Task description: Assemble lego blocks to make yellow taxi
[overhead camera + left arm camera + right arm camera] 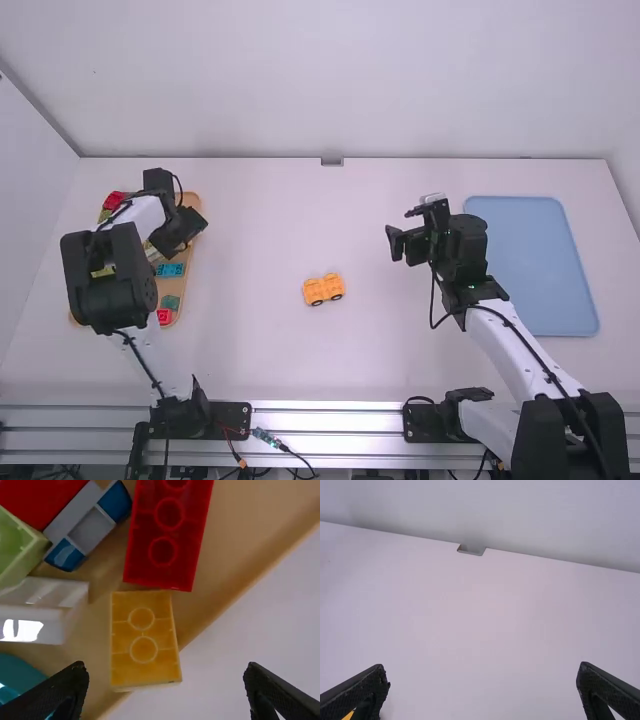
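Yellow-orange plastic brick car w/ dark wheels (pixel 324 289) is set approx. mid-tabletop. Black L gripper (pixel 178 236), spread & empty, is poised over tan oblong tray (pixel 190 202) nr tabletop's L edge; yellow-orange rectangular plastic block (pixel 144 642) is seen by tray's edge. Black R gripper (pixel 399 229), also parted, empty, is held btwn car & light-blue rectangular mat (pixel 530 265) nr R edge.

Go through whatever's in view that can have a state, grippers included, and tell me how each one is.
Left black two-finger gripper: open.
Right black two-finger gripper: open.
Small yellow-orange toy car on black wheels: assembled at least in part, unheld.
Yellow rectangular block: underside up, ungripped.
Long red block: underside up.
Wooden tray: holding blocks.
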{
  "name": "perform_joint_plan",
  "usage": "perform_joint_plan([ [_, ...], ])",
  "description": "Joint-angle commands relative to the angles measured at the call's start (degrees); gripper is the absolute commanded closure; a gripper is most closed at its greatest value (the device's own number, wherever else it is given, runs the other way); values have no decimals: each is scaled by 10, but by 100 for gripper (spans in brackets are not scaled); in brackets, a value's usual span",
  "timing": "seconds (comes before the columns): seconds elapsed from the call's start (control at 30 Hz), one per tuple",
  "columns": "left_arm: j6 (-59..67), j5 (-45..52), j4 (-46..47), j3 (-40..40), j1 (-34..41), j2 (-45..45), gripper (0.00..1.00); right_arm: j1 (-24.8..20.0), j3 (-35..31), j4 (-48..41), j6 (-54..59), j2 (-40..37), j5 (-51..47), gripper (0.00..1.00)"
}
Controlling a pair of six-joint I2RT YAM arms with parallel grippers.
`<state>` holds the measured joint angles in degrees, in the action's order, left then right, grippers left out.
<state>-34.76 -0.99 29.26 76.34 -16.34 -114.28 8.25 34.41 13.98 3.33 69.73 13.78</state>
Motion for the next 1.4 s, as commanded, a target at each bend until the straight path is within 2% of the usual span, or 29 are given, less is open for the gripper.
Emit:
perform_joint_plan([
  [0.0,-6,-24,3,-5,-1,-9,21,0,-3,0,-1,2,1,1],
  [0.13,-19,-47,3,-5,3,-9,28,0,-3,0,0,2,2,1],
  [0.63,-19,-44,-30,-36,-1,-9,31,0,-3,-2,0,2,2,1],
  [0.87,-19,-44,-41,-37,0,-9,45,0,-3,-3,0,2,1,1],
  [1.2,-19,-44,-45,-36,0,-9,49,0,-3,-3,0,2,2,1],
  [1.37,-19,-44,-46,-36,0,-9,55,0,-3,-2,0,2,2,1],
])
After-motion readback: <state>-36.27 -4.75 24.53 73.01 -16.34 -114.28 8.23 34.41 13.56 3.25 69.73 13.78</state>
